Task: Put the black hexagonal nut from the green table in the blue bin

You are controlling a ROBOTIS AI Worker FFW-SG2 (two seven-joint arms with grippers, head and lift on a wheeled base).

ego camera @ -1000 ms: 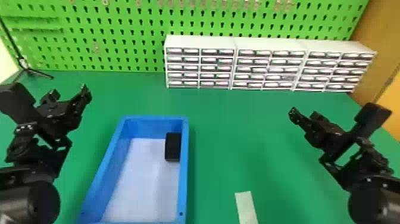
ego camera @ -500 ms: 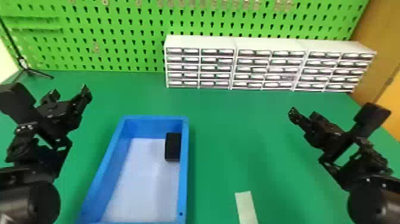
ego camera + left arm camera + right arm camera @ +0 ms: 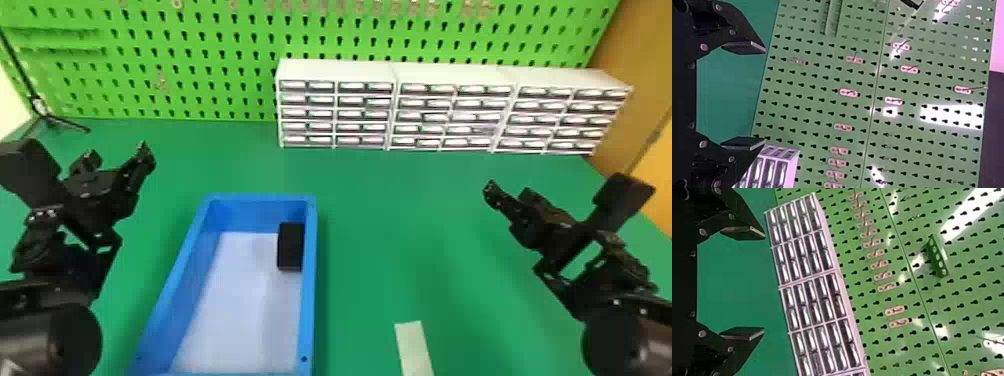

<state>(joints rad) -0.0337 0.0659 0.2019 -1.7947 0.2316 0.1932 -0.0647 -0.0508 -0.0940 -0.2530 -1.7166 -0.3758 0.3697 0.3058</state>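
The blue bin (image 3: 311, 300) stands on the green table (image 3: 395, 220), left of centre in the head view. Inside it, against the right wall towards the far end, is a black blocky piece (image 3: 291, 246); whether it is hexagonal I cannot tell. My left gripper (image 3: 117, 156) is held up left of the bin, and in the left wrist view the same gripper (image 3: 764, 95) is open with its fingers wide apart and nothing between them. Well to the right of the bin is my right gripper (image 3: 509, 192); the right wrist view has this gripper (image 3: 764, 283) open and holding nothing.
White drawer units (image 3: 450, 110) line the back of the table before a green pegboard (image 3: 190, 60). A pale strip (image 3: 414, 347) lies near the front edge, right of the bin. At the back left stands a small black tripod (image 3: 47, 117).
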